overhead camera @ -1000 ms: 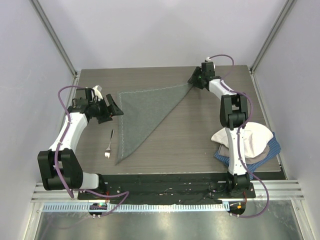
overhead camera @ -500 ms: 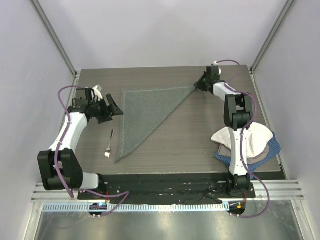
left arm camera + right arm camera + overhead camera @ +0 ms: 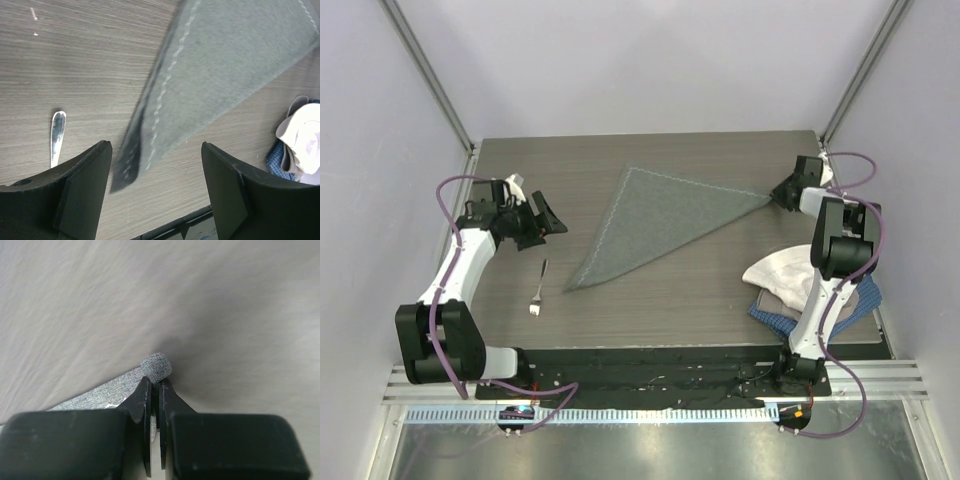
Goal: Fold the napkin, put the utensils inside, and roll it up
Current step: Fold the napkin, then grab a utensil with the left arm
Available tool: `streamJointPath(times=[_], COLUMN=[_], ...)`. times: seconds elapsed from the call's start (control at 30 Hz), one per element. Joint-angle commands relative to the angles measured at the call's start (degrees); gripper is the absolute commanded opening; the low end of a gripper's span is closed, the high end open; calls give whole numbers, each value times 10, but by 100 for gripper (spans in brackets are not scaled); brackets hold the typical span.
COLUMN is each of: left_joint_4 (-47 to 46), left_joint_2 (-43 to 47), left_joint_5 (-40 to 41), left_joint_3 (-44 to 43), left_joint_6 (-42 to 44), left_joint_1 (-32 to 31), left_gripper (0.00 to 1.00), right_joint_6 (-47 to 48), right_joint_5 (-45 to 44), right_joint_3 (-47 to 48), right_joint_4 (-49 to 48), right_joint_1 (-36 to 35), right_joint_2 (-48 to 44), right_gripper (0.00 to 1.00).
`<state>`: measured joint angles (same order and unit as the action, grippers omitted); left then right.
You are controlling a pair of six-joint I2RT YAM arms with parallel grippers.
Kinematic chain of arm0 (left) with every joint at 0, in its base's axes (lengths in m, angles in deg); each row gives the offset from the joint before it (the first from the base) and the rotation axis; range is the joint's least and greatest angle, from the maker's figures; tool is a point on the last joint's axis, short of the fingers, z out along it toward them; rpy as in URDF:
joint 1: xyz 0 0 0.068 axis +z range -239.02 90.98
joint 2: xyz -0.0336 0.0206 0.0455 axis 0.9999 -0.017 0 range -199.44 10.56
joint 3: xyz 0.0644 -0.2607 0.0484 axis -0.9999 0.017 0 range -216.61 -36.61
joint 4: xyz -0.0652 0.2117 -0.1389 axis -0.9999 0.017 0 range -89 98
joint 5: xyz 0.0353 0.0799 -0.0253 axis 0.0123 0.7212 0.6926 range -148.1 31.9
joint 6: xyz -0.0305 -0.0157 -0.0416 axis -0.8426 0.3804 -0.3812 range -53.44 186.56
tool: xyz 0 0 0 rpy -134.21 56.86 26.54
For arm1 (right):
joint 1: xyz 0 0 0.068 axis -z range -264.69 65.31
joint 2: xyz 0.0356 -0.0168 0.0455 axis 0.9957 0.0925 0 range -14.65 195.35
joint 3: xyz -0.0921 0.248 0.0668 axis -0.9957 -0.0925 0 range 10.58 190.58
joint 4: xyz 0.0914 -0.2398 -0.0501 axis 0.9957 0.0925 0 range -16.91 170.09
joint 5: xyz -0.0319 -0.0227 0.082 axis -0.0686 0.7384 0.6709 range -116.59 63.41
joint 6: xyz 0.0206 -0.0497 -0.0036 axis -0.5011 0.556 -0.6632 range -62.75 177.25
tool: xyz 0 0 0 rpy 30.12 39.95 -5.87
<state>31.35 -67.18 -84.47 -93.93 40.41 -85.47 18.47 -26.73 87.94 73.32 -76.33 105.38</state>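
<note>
**A:** Where is the napkin right now?

**B:** It lies flat on the table, folded into a triangle. The right gripper is clamped on its far-right corner, with only a small nub of cloth showing past the jaws. The left gripper hangs wide and holds nothing, near the fork.

**A:** What could go wrong from here?

**B:** That pinch is slight. I'd say a hard pull could slip the corner free, or slide one layer off the other and spoil the fold.

**A:** And which way does it point?

**B:** The long axis runs diagonally, from the near-left tip close to the fork up to the pinched far-right tip
</note>
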Motion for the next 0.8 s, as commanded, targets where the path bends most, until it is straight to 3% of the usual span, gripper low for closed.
streamJointPath(times=[0.0,0.1,0.13,0.23,0.33,0.57,0.77], left_joint_4=[15,27,27,38,51,80,92], left_joint_2=[16,20,23,35,32,-52,-67], left_joint_5=[35,54,61,100,181,200,221], left_joint_3=[-5,2,8,33,53,44,64], left_joint_6=[16,22,19,12,15,27,22], left_joint_1=[1,1,1,1,1,1,0], left_gripper=[77,77,77,77,77,62,56], right_joint_6=[33,33,33,41,49,66,78], right_joint_5=[-42,-38,-37,-28,-7,83,115], right_joint_3=[-35,-49,-54,-65,-66,-100,-136], right_joint_4=[8,14,14,19,30,33,35], right_joint_1=[16,20,21,22,22,20,20], right_joint_2=[-44,-58,-66,-88,-126,-236,-322], right_gripper=[1,11,25,47,56,58,58])
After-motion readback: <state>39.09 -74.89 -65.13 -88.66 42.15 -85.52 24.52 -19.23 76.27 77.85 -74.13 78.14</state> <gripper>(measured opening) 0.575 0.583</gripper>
